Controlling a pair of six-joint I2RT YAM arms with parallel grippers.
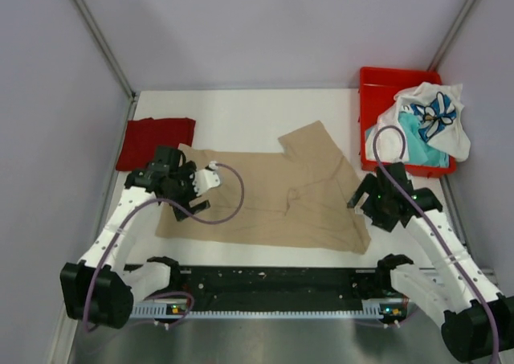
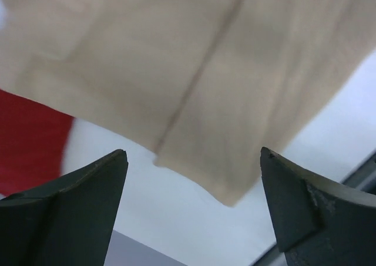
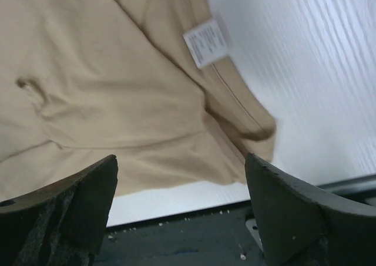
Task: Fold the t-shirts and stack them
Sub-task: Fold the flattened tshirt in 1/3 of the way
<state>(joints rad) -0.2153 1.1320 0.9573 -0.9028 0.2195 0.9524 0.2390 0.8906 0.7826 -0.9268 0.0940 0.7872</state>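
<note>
Table: white, and all the work lies on it.
Tan shirt: spread out mid-table, folded in half lengthwise. It has creases near its middle and one sleeve points to the far side.
Bin: far right, right next to the tan shirt.
Red shirt: far left, lying as a flat rectangle. I judge it already folded, so it is where the stack starts. Its near corner is just beside the tan shirt's left edge.
White shirt: bunched up in the bin, its blue print showing.
Teal shirt: in the bin, under the white one.
Left gripper: jaws wide and holding nothing, hovering over the tan shirt's left corner.
Right gripper: jaws wide and empty, above the shirt's near right corner.
Tag: a small white label by the right edge seam.
Step, my judgement: the next fold of the tan shirt.
Method: I would lower both arms together and pinch right at the hem through both layers. I would then lift evenly and carry the cloth across under light tension to pull the creases out.
Risk: catching only the top layer, or dragging the red shirt along.
</note>
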